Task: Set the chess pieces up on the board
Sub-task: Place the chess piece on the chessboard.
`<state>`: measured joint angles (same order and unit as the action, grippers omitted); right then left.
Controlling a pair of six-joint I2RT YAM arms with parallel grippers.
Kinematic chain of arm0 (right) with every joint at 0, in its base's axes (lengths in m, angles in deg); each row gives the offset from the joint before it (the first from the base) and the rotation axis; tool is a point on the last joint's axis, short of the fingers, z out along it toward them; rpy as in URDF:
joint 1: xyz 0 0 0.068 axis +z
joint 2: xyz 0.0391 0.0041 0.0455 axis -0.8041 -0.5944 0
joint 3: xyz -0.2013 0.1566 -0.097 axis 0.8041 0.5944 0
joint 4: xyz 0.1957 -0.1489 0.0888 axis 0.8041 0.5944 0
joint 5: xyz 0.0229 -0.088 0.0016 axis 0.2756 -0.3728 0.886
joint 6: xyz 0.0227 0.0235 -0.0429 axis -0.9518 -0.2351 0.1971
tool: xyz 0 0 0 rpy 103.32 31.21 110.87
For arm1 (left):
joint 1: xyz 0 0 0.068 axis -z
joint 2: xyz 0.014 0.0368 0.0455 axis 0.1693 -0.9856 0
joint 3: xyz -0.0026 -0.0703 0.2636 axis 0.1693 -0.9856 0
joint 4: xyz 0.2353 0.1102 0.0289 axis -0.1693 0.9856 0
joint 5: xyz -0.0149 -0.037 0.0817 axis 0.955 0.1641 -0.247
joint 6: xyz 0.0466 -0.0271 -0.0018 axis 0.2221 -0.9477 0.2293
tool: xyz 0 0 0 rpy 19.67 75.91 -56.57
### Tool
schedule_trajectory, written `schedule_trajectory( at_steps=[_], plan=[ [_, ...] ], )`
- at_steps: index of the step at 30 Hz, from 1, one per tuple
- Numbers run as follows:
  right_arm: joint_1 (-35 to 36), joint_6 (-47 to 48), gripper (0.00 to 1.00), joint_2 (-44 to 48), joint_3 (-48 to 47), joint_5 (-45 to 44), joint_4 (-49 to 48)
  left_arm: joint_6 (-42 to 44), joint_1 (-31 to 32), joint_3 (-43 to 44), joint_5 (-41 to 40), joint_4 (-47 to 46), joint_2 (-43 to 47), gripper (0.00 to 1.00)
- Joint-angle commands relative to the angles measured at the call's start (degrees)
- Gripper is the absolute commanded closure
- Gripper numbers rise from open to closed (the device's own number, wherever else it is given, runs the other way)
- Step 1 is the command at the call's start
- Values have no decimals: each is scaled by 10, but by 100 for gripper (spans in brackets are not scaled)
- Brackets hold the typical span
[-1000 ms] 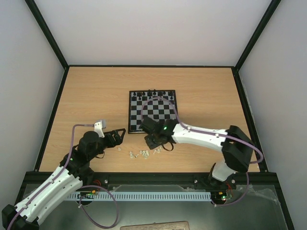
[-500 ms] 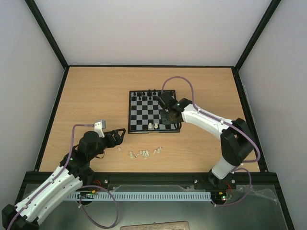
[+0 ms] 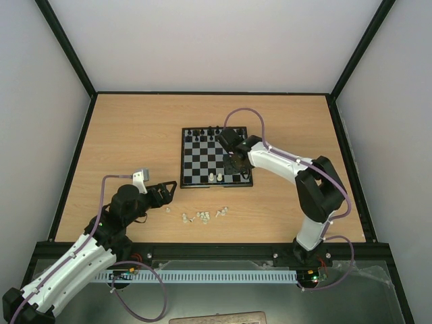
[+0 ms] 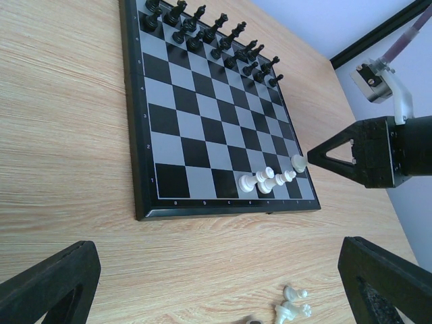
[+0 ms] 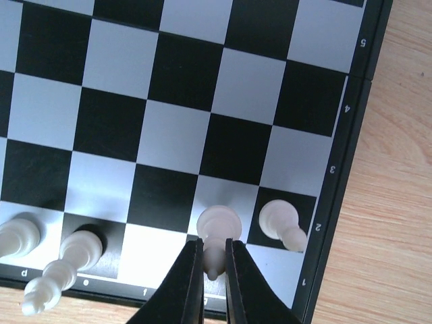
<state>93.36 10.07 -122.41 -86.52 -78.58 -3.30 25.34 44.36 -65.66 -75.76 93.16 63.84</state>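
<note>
The board [image 3: 202, 165] lies mid-table, also in the left wrist view [image 4: 202, 121] and the right wrist view [image 5: 169, 88]. My right gripper [image 3: 237, 164] is shut on a white chess piece [image 5: 217, 237] and holds it upright over a pale square in the second row near the board's right corner; the left wrist view shows the gripper too [image 4: 317, 154]. Another white piece [image 5: 278, 221] stands on the square beside it. More white pieces [image 4: 263, 179] stand on the near row. Loose white pieces [image 3: 202, 217] lie on the table in front of the board. My left gripper [image 3: 165, 191] is open and empty, left of them.
Black chess pieces [image 3: 209, 133] fill the board's far rows, also in the left wrist view [image 4: 202, 30]. A black frame rims the wooden table [image 3: 121, 135], with white walls around it. The right arm's purple cable [image 3: 243, 111] arches over the board's far right corner.
My right gripper has gone from the loose pieces in front of the board to over its right near corner, carrying a white piece. The left arm has not moved.
</note>
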Motion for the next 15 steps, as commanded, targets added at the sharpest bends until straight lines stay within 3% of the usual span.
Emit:
schedule_trajectory(
  at_steps=[1,9,15],
  plan=[
    [-10,11,94,-21,-19,7,6,7,1,-2,-3,3,0,1],
    [-13,15,93,-39,-19,21,-3,8,1,-4,-4,3,0,1],
    [-13,14,79,-41,-20,20,0,8,2,-7,-6,1,-2,1]
  ],
)
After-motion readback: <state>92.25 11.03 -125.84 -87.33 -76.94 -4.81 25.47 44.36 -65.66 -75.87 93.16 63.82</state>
